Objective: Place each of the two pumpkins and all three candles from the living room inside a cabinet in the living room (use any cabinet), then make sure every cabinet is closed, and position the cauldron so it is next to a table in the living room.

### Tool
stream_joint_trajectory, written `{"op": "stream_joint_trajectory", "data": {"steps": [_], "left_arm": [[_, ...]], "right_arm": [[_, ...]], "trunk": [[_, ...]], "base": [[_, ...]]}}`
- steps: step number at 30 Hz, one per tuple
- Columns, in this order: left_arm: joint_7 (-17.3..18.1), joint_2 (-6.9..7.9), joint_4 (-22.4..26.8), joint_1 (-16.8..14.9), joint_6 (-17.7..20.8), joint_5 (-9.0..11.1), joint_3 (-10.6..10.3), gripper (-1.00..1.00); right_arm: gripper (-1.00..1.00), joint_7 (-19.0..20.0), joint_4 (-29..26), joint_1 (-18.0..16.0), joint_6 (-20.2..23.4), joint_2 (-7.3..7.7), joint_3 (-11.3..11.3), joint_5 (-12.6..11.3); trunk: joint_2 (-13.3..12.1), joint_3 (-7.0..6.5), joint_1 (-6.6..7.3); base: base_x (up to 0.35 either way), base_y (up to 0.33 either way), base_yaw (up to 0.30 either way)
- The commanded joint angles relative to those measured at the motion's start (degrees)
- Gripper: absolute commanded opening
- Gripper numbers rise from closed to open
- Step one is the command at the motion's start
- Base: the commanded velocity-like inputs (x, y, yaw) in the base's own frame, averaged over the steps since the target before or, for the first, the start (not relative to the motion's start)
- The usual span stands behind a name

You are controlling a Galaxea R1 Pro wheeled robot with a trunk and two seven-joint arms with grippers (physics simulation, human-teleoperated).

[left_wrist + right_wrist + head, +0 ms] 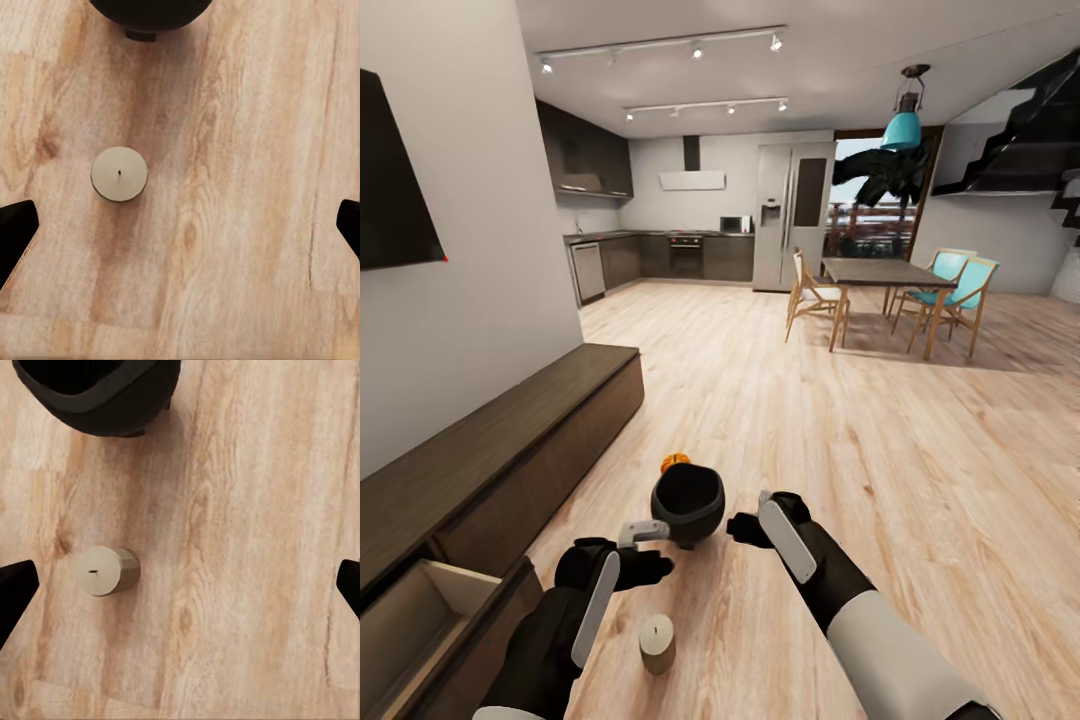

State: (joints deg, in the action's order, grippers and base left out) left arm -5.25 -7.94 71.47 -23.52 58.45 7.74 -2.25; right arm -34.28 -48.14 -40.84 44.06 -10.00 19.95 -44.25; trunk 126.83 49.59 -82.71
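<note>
A black cauldron [687, 500] stands on the wood floor just ahead of both arms. Behind it peeks an orange pumpkin [675, 462]. A short beige candle [656, 642] stands upright on the floor between my arms, nearer to me. The left gripper [647, 558] hangs open above the floor, looking down on the candle [119, 174] and the cauldron's edge [150, 13]. Beside the cauldron [97, 394], the right gripper [746, 528] is open too, with the candle [107, 571] below it. The dark-brown cabinet [510, 440] runs along the left wall, with one drawer [420, 625] pulled open and showing pale wood.
A dining table [885, 272] with wooden and teal chairs [950, 290] stands far off at the right. The kitchen with its fridge [792, 215] lies at the back. Open wood floor stretches between them and me.
</note>
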Motion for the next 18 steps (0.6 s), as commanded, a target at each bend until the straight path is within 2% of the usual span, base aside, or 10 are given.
{"op": "stream_joint_trajectory", "data": {"steps": [1, 4, 9, 12, 13, 16, 17, 18], "left_arm": [[-1.5, 0.01, 0.0, 0.0, 0.2, 0.6, 0.0, 1.00], [-5.0, 0.03, -0.2, 0.0, 0.1, 0.7, 0.1, 1.00], [-7.9, -0.01, -1.1, -0.2, -0.1, 0.7, 0.5, 1.00], [-8.4, -0.03, -2.6, -0.7, -0.7, 0.7, 1.6, 1.00], [-9.3, -0.09, -5.6, -1.3, -3.9, 0.7, 2.2, 1.00], [-10.1, -0.22, -7.8, -1.7, -5.3, 0.8, 2.3, 1.00], [-10.3, -0.23, -9.9, -2.2, -7.5, 0.8, 2.3, 1.00], [-10.3, -0.23, -10.7, -2.5, -8.0, 0.9, 2.3, 1.00]], "right_arm": [[1.00, -0.6, -3.4, 0.1, 1.3, 0.00, 0.1, -0.5], [1.00, -0.9, -14.3, 1.9, 4.8, 0.00, 0.1, -0.4], [1.00, -1.9, -26.9, 7.4, 7.3, 0.00, 0.1, -0.4], [1.00, -3.3, -30.1, 8.6, 7.9, 0.00, 0.1, -0.4], [1.00, -3.8, -30.4, 8.8, 7.6, 0.00, 0.3, -0.5], [1.00, -3.9, -30.0, 8.8, 7.4, 0.00, 0.5, -0.4], [1.00, -3.9, -29.7, 8.8, 7.3, 0.00, 0.5, -0.3], [1.00, -3.8, -29.7, 8.8, 7.3, 0.00, 0.5, -0.3]], "trunk": [[0.4, 0.25, -0.22], [1.6, 0.79, -0.88], [3.6, 1.68, -1.98], [4.9, 2.22, -2.63], [5.3, 2.40, -2.85], [6.5, 2.94, -3.51], [6.9, 3.12, -3.73], [7.3, 3.30, -3.95]], "base": [[0.000, 0.000, -0.025], [0.000, 0.000, -0.011], [0.000, 0.000, -0.002], [0.000, 0.000, 0.000], [0.000, 0.000, 0.000], [0.000, 0.000, 0.000], [0.000, 0.000, 0.000], [0.000, 0.000, 0.000]]}}
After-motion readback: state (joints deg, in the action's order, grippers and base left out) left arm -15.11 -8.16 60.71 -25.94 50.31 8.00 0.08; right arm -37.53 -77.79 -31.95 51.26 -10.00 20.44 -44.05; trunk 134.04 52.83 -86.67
